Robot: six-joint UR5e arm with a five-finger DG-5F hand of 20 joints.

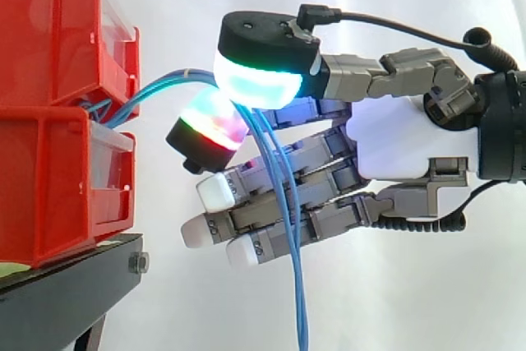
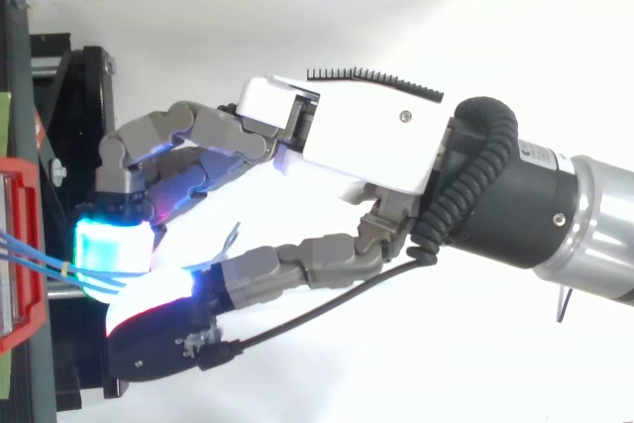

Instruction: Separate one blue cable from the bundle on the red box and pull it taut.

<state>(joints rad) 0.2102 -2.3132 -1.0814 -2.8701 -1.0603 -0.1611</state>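
Note:
A bundle of thin blue cables [image 1: 160, 84] comes out between the two stacked red bins [image 1: 57, 39], arcs to the right and hangs down past the fingers [image 1: 283, 203]. My hand [image 1: 411, 141] reaches in from the right at the bins' height. Its cyan-green pad [image 1: 255, 80] and a red-green pad [image 1: 214, 125] close together on the cables where they bend downward. The other fingers lie straight below, their pads white. From above, the cables [image 2: 30, 250] leave the red bin [image 2: 15, 245] and run in between the two glowing pads of the hand [image 2: 367, 136]. I cannot tell how many strands are pinched.
The bins rest on a black stand [image 1: 74, 285] at the left, with a white curtain behind. The cables' loose ends drop below the hand to the lower edge of the side view. In the top view the stand's black frame [image 2: 69, 96] lies left of the fingers.

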